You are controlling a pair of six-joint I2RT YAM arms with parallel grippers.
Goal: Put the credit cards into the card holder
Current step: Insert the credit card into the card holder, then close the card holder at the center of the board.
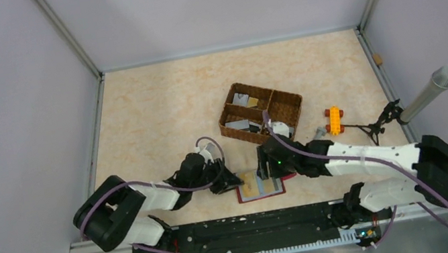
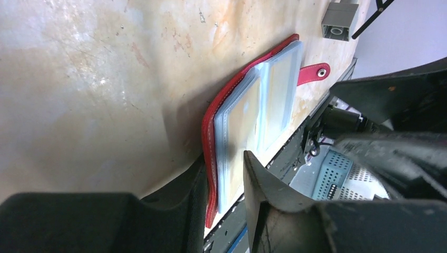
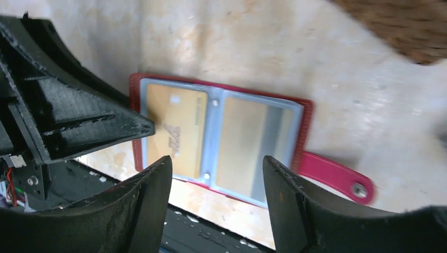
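The red card holder (image 1: 260, 187) lies open near the table's front edge, clear pockets up, with its snap tab (image 3: 337, 176) sticking out to one side. A gold credit card (image 3: 174, 132) sits in one pocket of the card holder (image 3: 221, 132). The neighbouring pocket looks tan and blurred. My left gripper (image 1: 235, 181) is opening around the holder's left edge. In the left wrist view that gripper (image 2: 225, 161) has the red cover and clear pages of the card holder (image 2: 248, 116) between its fingers. My right gripper (image 3: 216, 159) hovers open over the holder's right-hand pocket, holding nothing. More cards (image 1: 238, 125) lie in the basket.
A brown divided wicker basket (image 1: 288, 97) stands just behind the holder. To its right are an orange toy block (image 1: 335, 120), a small grey block (image 1: 319, 132) and a metal mesh cylinder (image 1: 433, 90) on a black stand. The black base rail runs along the table's front edge.
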